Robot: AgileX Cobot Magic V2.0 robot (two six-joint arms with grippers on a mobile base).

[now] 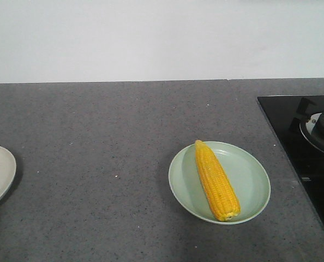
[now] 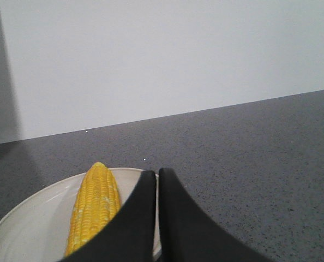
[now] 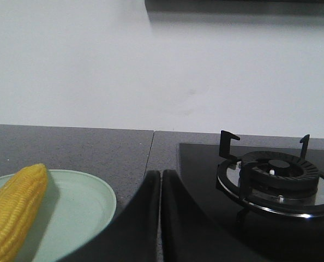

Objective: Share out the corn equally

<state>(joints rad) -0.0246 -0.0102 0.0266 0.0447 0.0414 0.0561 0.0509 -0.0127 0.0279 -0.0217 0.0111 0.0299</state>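
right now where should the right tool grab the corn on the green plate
Grip the corn cob across its thick middle, coming straight down from above. It lies flat in the shallow green plate, its tapered tip toward the wall, so the fingers should close across the width. The right tool is shut and must open first.

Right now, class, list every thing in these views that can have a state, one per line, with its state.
Green plate: holds one corn cob.
Corn cob on green plate: lying flat, tapered end toward the wall.
White plate: holds one corn cob.
Corn cob on white plate: lying flat.
Left gripper: fingers shut, empty.
Right gripper: fingers shut, empty.
Gas burner: no flame visible.
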